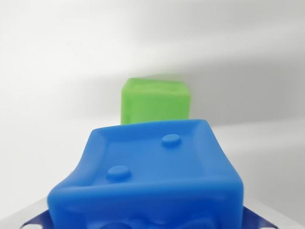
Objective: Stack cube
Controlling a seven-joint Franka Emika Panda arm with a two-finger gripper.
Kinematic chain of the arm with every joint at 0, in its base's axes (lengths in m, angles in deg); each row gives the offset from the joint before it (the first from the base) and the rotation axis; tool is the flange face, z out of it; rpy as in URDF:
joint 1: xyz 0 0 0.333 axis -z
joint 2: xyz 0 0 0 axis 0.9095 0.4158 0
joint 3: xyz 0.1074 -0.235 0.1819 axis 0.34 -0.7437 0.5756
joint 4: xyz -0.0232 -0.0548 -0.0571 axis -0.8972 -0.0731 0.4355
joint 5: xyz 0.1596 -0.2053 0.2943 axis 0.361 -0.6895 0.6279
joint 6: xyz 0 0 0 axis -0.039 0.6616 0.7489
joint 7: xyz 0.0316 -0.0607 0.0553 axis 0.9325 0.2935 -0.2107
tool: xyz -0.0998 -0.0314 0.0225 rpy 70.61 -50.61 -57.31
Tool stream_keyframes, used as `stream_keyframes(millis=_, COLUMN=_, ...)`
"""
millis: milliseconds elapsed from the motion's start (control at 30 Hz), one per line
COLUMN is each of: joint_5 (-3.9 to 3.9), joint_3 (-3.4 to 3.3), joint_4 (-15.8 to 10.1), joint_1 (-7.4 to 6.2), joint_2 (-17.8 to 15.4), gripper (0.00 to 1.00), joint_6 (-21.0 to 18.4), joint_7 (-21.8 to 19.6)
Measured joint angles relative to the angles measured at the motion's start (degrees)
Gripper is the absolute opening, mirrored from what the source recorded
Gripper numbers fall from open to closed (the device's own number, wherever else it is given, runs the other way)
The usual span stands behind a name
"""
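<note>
The blue cube [152,176] is being seen close under the camera, the green cube [156,100] just beyond; the end effector's grip is on the blue cube, so slipping or misaligned placement is being risked.

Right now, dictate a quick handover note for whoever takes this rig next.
Gripper: closed on the blue cube, holding it.
Blue cube: fills the lower wrist view, close to the camera, two studs on its near face.
Green cube: beyond it on the white surface, blurred, nothing on top.
Done: no stack yet.
Left: set one cube on the other.
</note>
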Motion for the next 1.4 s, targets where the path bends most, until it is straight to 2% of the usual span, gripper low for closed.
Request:
stream_keyframes(millis=767, joint_5=-0.97, joint_3=-0.05, joint_4=0.16, joint_1=0.0, joint_2=9.75, gripper=0.0, joint_6=9.65, joint_7=-0.8)
stream_keyframes(millis=1400, joint_5=-1.39, joint_3=-0.24, joint_4=0.53, joint_1=0.0, joint_2=13.15, gripper=0.0, joint_6=12.68, joint_7=-1.14)
